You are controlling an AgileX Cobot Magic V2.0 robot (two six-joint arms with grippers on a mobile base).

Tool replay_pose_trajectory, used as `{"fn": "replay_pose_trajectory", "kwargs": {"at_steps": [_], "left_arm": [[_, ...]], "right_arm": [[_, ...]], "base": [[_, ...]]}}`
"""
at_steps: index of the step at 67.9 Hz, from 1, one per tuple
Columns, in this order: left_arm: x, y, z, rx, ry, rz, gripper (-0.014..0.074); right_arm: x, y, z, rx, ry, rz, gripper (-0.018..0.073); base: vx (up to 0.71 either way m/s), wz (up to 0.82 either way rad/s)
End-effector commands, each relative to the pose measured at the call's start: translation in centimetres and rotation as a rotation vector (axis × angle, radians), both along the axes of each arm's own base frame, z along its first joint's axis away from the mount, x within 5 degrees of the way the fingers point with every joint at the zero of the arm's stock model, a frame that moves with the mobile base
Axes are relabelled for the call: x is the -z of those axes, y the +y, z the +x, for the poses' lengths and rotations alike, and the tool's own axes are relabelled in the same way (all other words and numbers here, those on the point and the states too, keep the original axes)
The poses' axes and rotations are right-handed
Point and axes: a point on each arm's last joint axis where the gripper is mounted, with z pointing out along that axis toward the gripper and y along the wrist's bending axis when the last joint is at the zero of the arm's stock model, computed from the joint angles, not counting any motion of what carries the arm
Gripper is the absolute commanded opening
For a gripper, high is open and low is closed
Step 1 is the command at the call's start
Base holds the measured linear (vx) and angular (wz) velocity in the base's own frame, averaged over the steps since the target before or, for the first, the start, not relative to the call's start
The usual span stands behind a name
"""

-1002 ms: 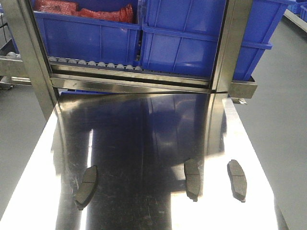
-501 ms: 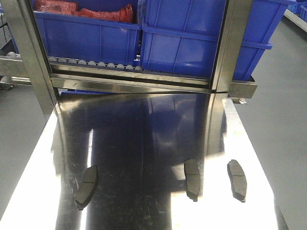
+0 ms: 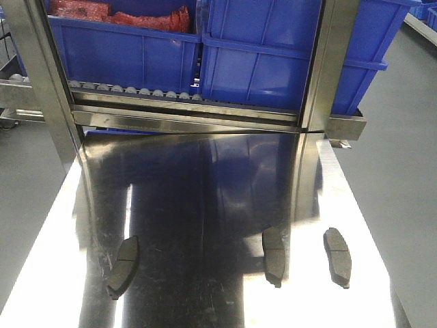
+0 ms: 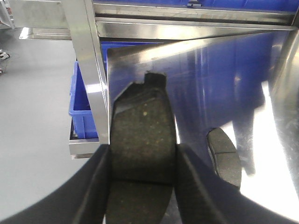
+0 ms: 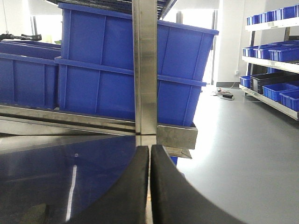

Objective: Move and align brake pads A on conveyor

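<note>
Front view: high over the shiny mirror-like steel desk, tilted down, facing the blue plastic crates on the steel roller rack.
Left wrist view: close behind the left hand, whose clamped dark grey oblong brake pad fills the middle; faces along the desk's left edge.
Right wrist view: low behind the pressed-together right hand, nearly level, facing the rack's upright steel post.
Shared: all three show the desk top and rack frame.

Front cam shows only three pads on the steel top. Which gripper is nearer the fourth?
Left. The left gripper is clamped on the fourth brake pad, holding it over the steel tabletop. The right gripper is shut and empty, facing the blue bins.
</note>
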Motion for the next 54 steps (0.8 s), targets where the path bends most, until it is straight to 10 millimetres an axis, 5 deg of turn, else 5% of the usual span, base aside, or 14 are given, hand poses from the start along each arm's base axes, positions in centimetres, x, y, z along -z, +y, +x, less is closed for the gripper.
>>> {"fn": "replay_pose_trajectory", "kwargs": {"at_steps": [1, 33, 54], "left_arm": [[-1.8, 0.0, 0.3, -0.005, -0.116, -0.023, -0.0006], [-1.8, 0.0, 0.3, -0.005, -0.116, -0.023, -0.0006], [-1.8, 0.0, 0.3, -0.005, -0.116, -0.023, -0.0006]], "right_arm": [[-0.3, 0.1, -0.1, -0.005, -0.07, -0.015, -0.0012], [-0.3, 0.1, -0.1, -0.005, -0.07, -0.015, -0.0012], [-3.6, 0.0, -0.7, -0.02, -0.158, 0.114, -0.0012]], "base": [[0.0, 0.0], [0.0, 0.0], [0.0, 0.0]]}}
